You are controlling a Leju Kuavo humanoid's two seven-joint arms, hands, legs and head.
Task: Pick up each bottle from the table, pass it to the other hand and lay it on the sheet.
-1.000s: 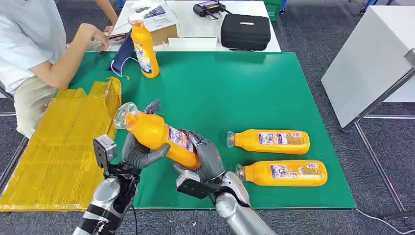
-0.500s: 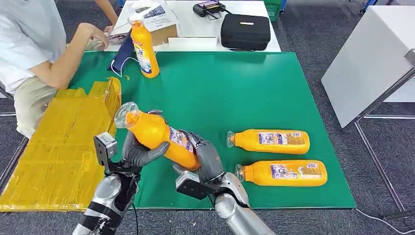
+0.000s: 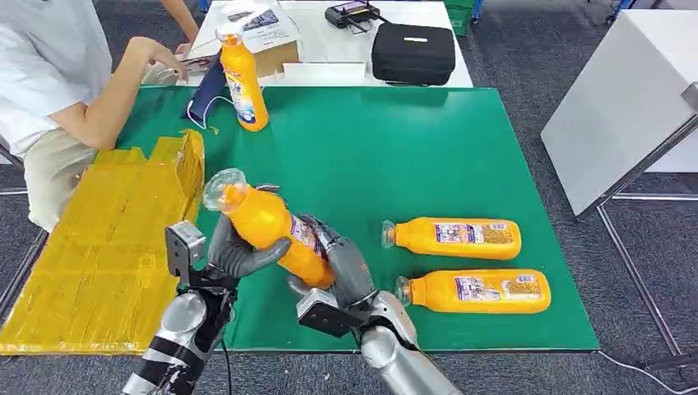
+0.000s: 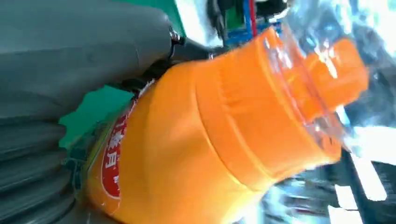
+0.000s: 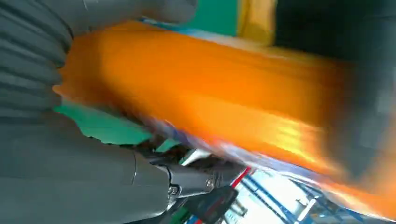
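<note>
1. Here, mid-handover: the orange bottle is off the green table, tilted, clear cap up and toward the yellow sheet.
2. My left hand wraps its upper body, fingers closed round it from below, thumb across the front.
3. My right hand grips the lower, labelled end. Both hold at once, so the bottle can't drop during the swap.
4. Judgement: right must let go next; left then carries it sideways to the sheet.
5. Two more orange bottles, one and another, lie on their sides at my right.
6. A fourth bottle stands upright at the far edge, near a seated person.
</note>
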